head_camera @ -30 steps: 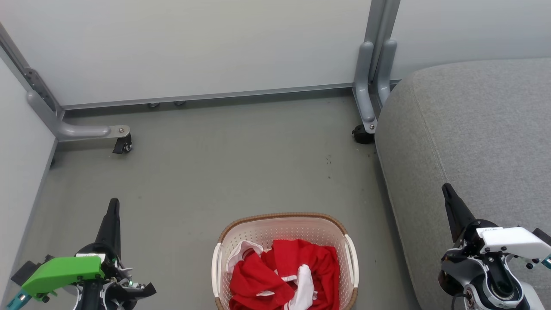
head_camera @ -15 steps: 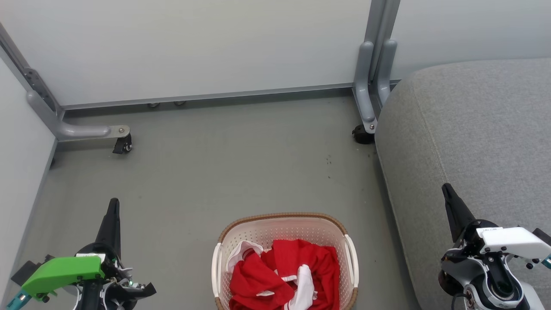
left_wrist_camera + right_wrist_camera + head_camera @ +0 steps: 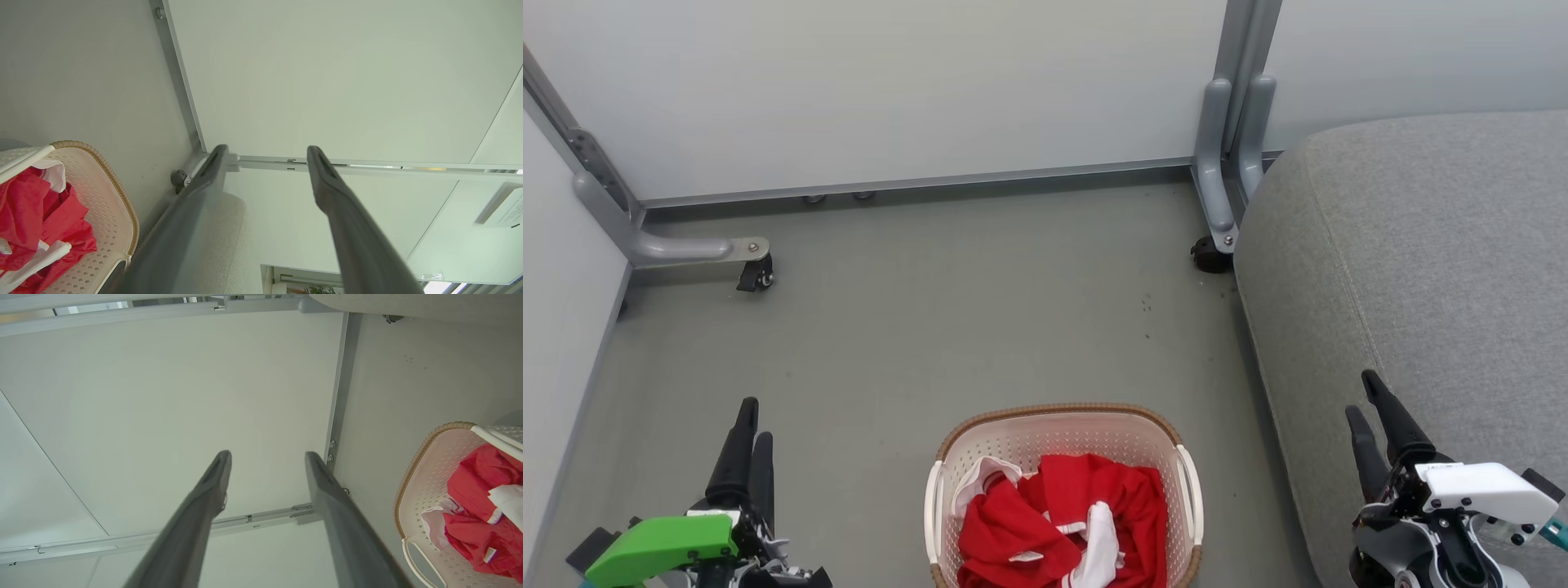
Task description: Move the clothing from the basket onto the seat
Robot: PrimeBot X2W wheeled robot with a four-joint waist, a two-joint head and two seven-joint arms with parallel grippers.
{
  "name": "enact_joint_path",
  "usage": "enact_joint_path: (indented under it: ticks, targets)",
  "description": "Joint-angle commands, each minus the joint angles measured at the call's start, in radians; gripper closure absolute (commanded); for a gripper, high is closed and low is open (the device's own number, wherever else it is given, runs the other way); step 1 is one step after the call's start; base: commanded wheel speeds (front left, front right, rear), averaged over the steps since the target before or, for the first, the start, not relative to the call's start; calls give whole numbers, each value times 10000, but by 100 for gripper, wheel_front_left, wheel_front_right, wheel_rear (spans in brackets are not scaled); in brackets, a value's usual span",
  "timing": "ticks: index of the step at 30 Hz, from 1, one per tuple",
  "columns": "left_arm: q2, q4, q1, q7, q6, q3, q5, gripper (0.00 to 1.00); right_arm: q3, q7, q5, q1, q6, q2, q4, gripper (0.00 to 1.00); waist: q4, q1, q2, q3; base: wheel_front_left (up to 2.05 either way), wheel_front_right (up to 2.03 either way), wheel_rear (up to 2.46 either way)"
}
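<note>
Where the head view looks down on the grey floor, you see the basket standing at bottom centre, its near end cut off by the lower edge. The clothing lies crumpled inside the basket, red with white trim, heaped toward the near end, while the far perforated wall is bare. The seat rises at the right, its rounded edge near the basket's right handle but apart from it.

Your left gripper hangs above the floor at lower left, well apart from the basket. In the left wrist view its two dark fingers stand spread: released, grasping nothing.

Your right gripper shows at lower right against the seat's near edge, apart from the basket. In the right wrist view its fingers are likewise parted and hold nothing.

Pale partition panels close the far side, with a caster at the foot of the left frame.
</note>
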Motion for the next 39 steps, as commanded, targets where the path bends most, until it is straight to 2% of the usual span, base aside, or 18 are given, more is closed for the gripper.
enact_joint_path:
  ticks: [1, 5, 9, 22, 39]
  targets:
    - [26, -247, -154, -128, -3, -93, 63, 0, 85, -113, -20, -144, 2, -30, -223, 0, 2, 0, -1, 3, 0, 0, 0]
    - [72, -348, -149, -348, -4, -291, 361, 0, 259, -336, -289, -108, 2, -71, -314, 0, 10, 0, -1, 10, 0, 0, 0]
    - [64, -493, -131, -541, -5, -251, 1019, 0, 372, -532, -1078, -97, 3, -123, -378, 0, 19, 0, -1, 18, 0, 0, 0]
    - [50, -1218, -20, -1113, 128, -463, 4497, 0, 591, -1106, -4444, 67, 4, -67, -867, 0, 64, 0, -1, 38, 0, 0, 0]
    - [69, -1644, 176, -1749, 356, -1225, 7575, 0, 1137, -1740, -7040, 319, 5, -80, -1260, 0, 139, 0, -1, 19, 0, 0, 0]
